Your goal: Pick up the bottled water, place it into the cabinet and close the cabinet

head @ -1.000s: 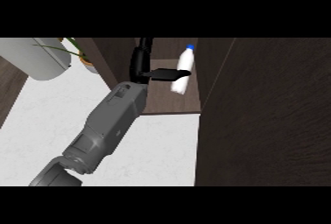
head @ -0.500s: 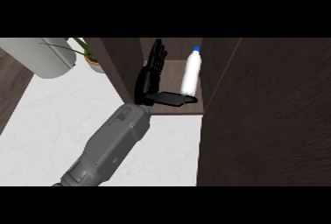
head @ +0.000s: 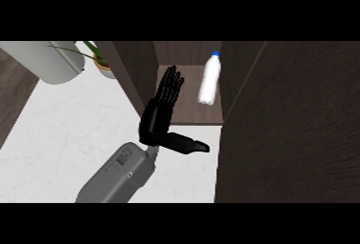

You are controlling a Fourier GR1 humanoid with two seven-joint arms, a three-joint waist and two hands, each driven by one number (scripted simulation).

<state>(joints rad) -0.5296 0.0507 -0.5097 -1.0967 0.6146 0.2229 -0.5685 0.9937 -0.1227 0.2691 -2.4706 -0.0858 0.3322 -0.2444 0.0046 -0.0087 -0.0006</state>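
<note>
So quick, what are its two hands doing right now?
Right hand: not in view.
Left hand: open, fingers straight, holding nothing; the bottled water stands apart from it in the cabinet.

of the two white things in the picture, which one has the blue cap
The bottled water, upright inside the cabinet beside the open hand. The other, a larger grey-white object at upper left, has no cap.

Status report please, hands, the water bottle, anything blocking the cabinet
One robot hand open, fingers straight, clear of bottle. Other hand not in view. Bottled water upright inside cabinet. Door open; open hand still in the opening.
</note>
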